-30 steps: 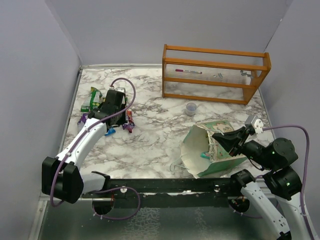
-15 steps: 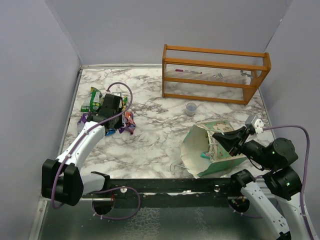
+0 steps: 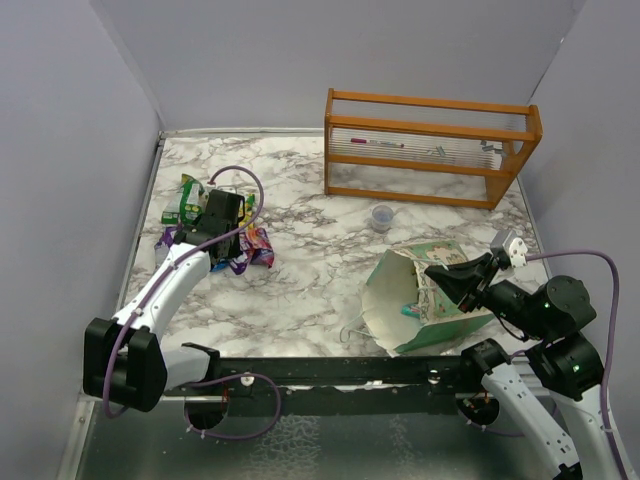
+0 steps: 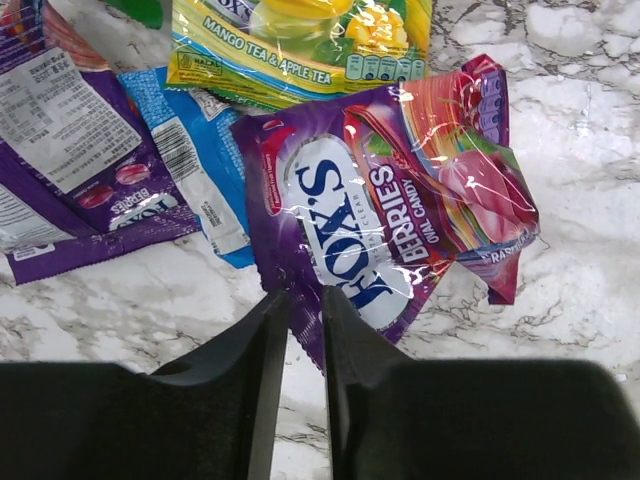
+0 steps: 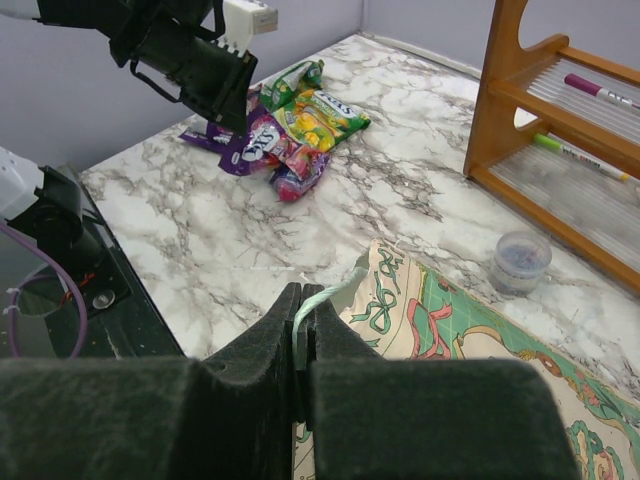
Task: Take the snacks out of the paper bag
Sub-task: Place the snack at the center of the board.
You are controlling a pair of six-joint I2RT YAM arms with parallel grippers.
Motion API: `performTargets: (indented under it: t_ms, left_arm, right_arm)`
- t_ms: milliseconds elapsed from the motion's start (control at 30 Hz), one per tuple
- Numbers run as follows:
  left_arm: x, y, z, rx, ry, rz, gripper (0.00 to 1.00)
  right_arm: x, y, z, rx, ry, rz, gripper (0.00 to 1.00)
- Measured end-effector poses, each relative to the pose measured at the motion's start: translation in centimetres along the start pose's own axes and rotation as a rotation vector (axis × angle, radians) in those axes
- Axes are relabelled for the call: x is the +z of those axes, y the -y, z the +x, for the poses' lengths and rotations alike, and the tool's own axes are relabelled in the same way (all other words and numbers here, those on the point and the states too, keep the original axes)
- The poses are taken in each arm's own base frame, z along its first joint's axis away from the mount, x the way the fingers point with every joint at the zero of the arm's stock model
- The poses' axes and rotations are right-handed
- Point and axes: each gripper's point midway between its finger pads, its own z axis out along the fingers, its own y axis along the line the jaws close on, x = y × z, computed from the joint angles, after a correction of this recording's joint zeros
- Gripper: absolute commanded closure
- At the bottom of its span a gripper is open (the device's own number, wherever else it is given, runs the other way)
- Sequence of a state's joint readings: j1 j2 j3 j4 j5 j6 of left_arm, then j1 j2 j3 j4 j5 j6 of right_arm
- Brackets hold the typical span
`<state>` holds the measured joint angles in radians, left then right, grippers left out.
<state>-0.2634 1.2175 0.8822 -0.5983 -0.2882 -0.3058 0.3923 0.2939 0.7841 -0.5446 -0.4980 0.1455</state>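
Marble counter (image 3: 320,270), grey walls, orange rack (image 3: 430,145) upper right, clear cup (image 3: 382,217) just below it. Snacks (image 3: 252,245) piled centre-left. Left arm stretched up to them; left pincer (image 4: 305,296) parted a crack, tips at the purple packet (image 4: 370,210) edge, gripping nothing. Paper bag (image 3: 395,300) on its side lower right; right pincer (image 5: 303,300) clamped on its rim.

Overhead plus wrists; snacks (image 4: 380,200) in all
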Motion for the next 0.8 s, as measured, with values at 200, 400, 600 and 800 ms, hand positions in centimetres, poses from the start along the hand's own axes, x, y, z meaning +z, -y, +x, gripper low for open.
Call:
performTargets:
  t_ms: [200,400,600,800]
  left_arm:
    - [-1.0,-0.6,-0.5,-0.019,0.035,-0.018,0.52]
    - [-5.0,0.1,-2.5,-0.098,0.176,0.094,0.39]
    - [-8.4,4.3,-2.5,-0.205,0.226,0.389,0.31]
    - [-8.8,10.6,2.3,-0.334,0.094,0.728,0.22]
  right_arm:
    - [0.0,0.0,0.0,0.0,0.0,0.0,0.98]
    - [0.0,0.0,0.0,0.0,0.0,0.0,0.98]
    - [0.0,0.0,0.0,0.0,0.0,0.0,0.98]
    - [0.0,0.0,0.0,0.0,0.0,0.0,0.98]
